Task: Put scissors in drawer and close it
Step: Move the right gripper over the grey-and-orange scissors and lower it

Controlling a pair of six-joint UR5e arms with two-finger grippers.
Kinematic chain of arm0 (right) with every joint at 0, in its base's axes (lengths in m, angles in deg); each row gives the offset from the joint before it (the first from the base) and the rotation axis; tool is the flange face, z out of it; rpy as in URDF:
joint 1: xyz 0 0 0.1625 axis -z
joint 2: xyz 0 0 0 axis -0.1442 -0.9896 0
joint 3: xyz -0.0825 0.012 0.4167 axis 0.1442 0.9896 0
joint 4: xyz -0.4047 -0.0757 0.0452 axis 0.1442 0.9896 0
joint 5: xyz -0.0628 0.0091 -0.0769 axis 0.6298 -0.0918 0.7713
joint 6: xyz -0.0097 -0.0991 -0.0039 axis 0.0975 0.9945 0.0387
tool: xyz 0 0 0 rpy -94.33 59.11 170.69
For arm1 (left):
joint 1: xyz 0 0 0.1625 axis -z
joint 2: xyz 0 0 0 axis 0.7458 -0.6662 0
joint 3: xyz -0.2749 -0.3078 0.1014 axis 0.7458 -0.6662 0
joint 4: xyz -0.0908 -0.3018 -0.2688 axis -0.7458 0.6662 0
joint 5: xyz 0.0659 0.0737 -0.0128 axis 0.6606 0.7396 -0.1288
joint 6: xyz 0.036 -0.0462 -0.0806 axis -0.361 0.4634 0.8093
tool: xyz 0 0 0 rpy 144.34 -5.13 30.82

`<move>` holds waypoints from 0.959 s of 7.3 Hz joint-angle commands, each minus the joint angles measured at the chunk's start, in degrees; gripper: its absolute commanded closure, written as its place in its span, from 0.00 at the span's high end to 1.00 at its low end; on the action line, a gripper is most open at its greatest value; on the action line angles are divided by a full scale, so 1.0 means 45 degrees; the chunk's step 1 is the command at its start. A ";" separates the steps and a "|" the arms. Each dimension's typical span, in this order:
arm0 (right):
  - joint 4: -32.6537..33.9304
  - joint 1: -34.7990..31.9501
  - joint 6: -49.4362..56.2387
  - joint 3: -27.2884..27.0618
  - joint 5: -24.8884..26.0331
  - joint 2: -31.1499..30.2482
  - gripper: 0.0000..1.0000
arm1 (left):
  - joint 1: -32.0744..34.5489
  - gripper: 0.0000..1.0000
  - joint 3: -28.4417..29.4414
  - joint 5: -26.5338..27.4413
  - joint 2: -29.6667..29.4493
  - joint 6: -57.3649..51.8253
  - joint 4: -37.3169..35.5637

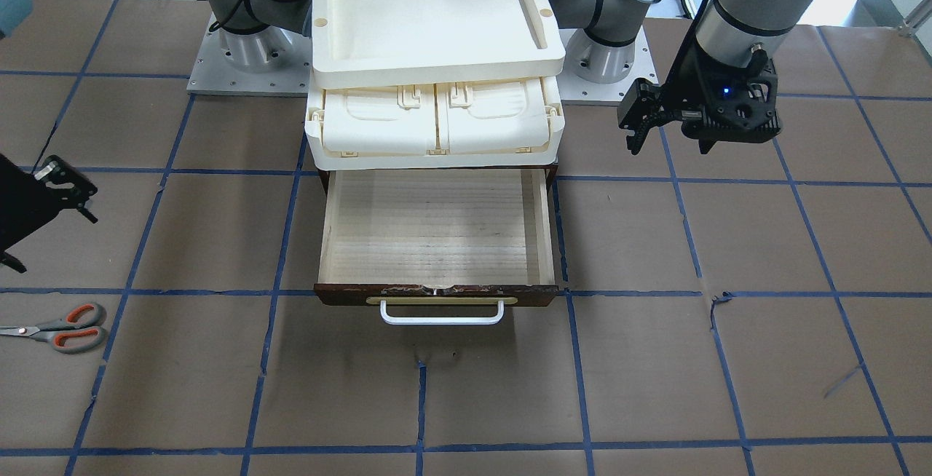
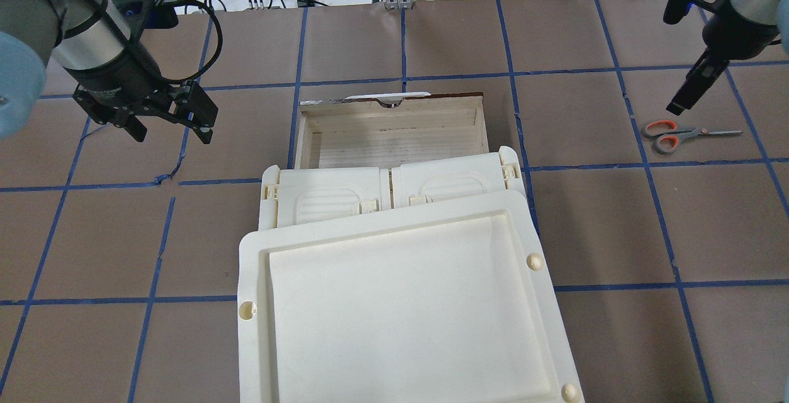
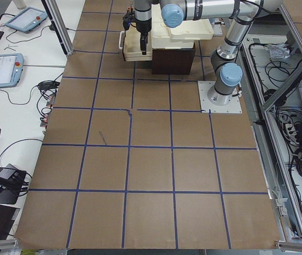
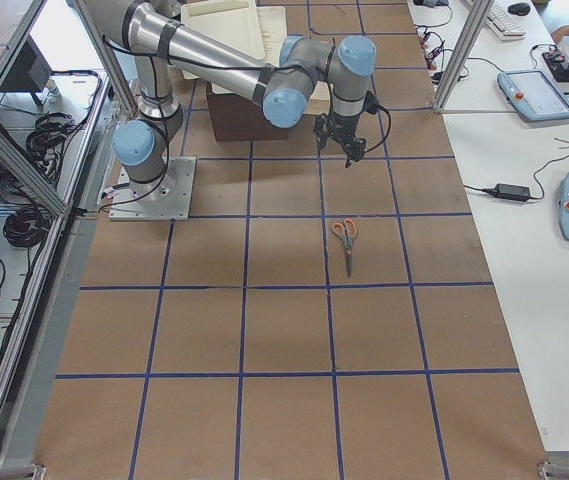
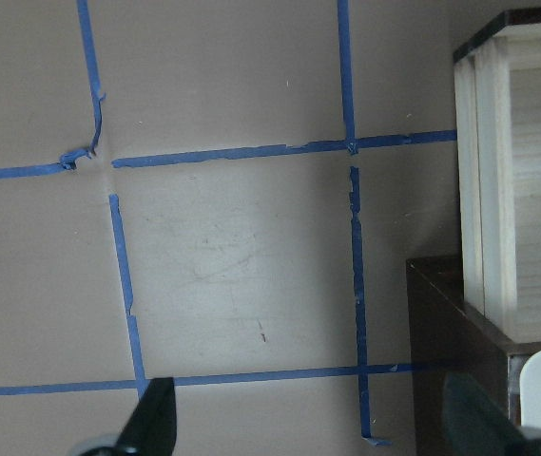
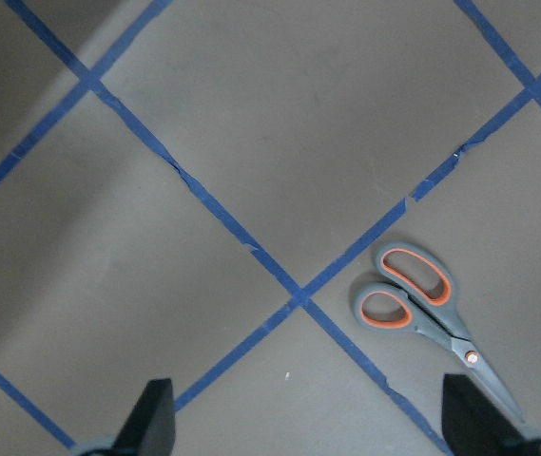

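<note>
Progress on the two steps is nil so far, by my reading. Scissors (image 2: 684, 135) lie flat on the table, well apart from the drawer (image 1: 437, 294), off to the robot's right of it, blades pointing away from the drawer and orange-lined loops nearest to it. Nothing grips them.

The drawer stands pulled fully out from under the cream tray stack (image 2: 394, 280), and its pale wood floor is bare. That part needs no further preparation.

The right claw (image 6: 308, 427) hangs above the table on the same side of the drawer as the scissors, fingers spread wide and holding nothing. In its own camera the scissors sit off to one side rather than between the fingers, so I judge it not yet lined up for a pick.

The left claw (image 5: 313, 427) hovers just beside the drawer's opposite side wall, also released and empty.

Outstanding: align, descend, grasp the scissors, carry them over, drop them inside, then push the front panel home.
</note>
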 commanded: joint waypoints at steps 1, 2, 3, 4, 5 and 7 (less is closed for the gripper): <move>0.1975 0.1237 0.3916 -0.0007 -0.0101 0.1308 0.99 | -0.0003 1.00 -0.0019 0.0000 0.0001 0.0000 0.0000; 0.2059 0.1667 0.5286 0.0012 -0.0546 0.1661 0.99 | -0.0041 1.00 -0.0019 -0.0039 0.0001 0.0000 0.0000; 0.2621 0.1903 0.6653 -0.0007 -0.0608 0.2051 0.99 | -0.0003 1.00 -0.0019 -0.0020 0.0001 0.0000 0.0000; 0.3245 0.1963 0.8233 -0.0007 -0.0647 0.2577 0.99 | 0.0017 1.00 -0.0019 -0.0019 0.0020 0.0000 0.0019; 0.3426 0.1964 0.9370 -0.0007 -0.0667 0.2950 0.99 | 0.0017 1.00 -0.0019 -0.0019 0.0020 0.0000 0.0020; 0.4185 0.1983 1.1732 0.0013 -0.0784 0.3789 1.00 | -0.0003 1.00 -0.0058 -0.0019 0.0020 0.0000 0.0020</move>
